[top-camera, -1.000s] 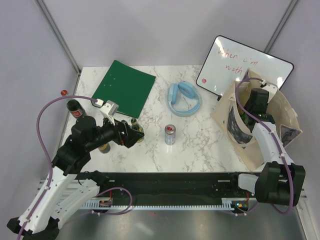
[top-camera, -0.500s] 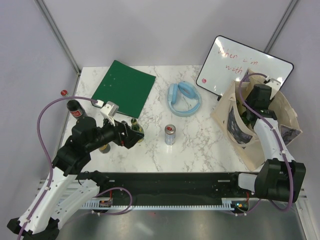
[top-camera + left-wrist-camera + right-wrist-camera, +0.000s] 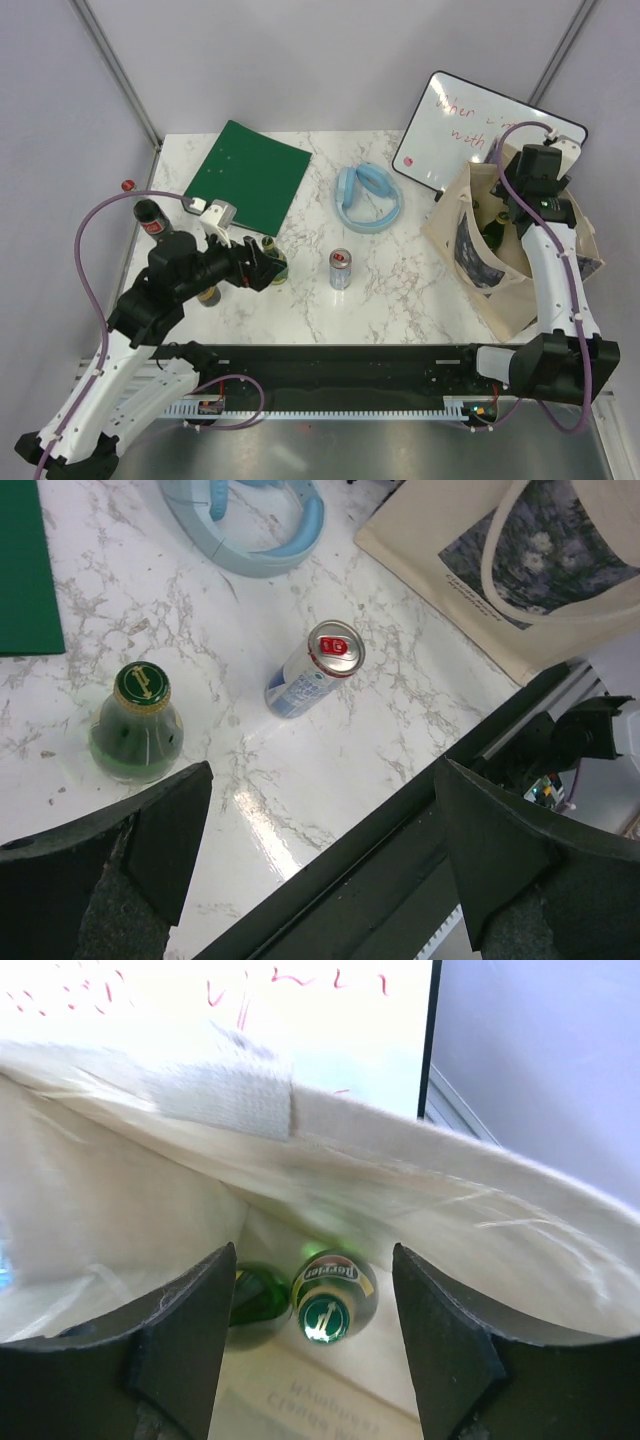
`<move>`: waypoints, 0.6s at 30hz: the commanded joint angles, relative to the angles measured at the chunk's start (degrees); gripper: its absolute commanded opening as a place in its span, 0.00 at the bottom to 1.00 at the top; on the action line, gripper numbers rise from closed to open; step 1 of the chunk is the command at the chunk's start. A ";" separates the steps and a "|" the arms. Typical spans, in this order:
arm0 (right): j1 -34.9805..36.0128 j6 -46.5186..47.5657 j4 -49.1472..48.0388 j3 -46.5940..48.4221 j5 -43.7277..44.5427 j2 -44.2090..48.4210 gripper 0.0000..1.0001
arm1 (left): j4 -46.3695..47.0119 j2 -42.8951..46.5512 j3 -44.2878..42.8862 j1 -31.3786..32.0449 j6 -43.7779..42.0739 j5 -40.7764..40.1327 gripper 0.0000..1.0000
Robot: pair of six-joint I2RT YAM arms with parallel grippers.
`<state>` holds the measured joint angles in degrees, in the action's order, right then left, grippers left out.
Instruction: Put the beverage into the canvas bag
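Green bottle [image 3: 325, 1300] stands upright inside canvas bag [image 3: 508, 302].

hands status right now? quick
Left hand: open, holding nothing.
Right hand: open, holding nothing; a green bottle sits below it inside the canvas bag.

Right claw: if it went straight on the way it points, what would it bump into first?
Probably the green glass bottle with the green cap, standing inside the tan canvas bag. The bottle shows right in the gap of the open right claw, though how far below it sits is hard to tell.
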<state>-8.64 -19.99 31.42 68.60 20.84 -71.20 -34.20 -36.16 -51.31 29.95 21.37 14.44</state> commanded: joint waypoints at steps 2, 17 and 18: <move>-0.32 -1.72 9.97 8.47 0.16 2.64 0.72 | -2.71 -2.07 -3.09 -0.16 4.47 -10.19 0.99; 1.52 -1.27 10.34 22.38 -29.63 11.07 0.71 | -8.61 -1.19 -10.21 -0.16 -1.24 -11.81 1.00; 3.00 -2.15 9.63 22.28 -29.46 11.17 0.71 | -8.61 -0.41 -10.39 -0.16 -1.33 -10.84 1.00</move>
<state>-8.19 -19.86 46.17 91.48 2.11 -62.35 -41.98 -37.98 -58.74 29.95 23.53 -0.73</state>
